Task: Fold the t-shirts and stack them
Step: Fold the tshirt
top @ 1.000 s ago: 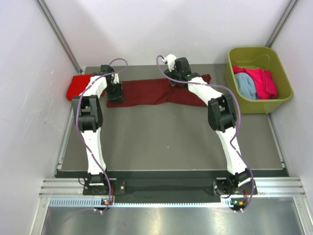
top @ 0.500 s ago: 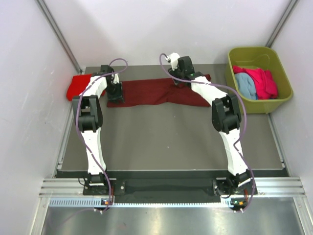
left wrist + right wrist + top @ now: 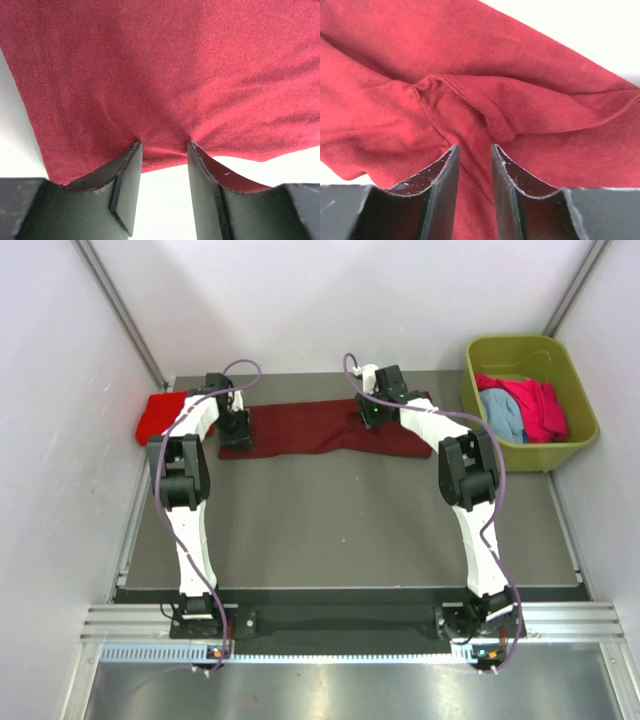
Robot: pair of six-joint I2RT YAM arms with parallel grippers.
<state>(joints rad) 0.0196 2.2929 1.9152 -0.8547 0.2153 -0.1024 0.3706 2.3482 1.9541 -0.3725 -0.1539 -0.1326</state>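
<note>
- Right gripper [image 3: 472,172] narrowing over a fold of the dark maroon cloth t-shirt [image 3: 320,427], spread along the table's far edge; I fear a too-thick pinch.
- Left gripper [image 3: 164,167] half-open around its hem; it may slip.

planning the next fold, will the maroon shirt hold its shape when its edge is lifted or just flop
Probably flop: the maroon shirt is thin knit cloth, already creased near the right gripper. It looks light, and would likely drag across the table rather than slide as a piece.

light: bright, even, soft shadows | wrist views: background blown white | focus: sharp overhead
</note>
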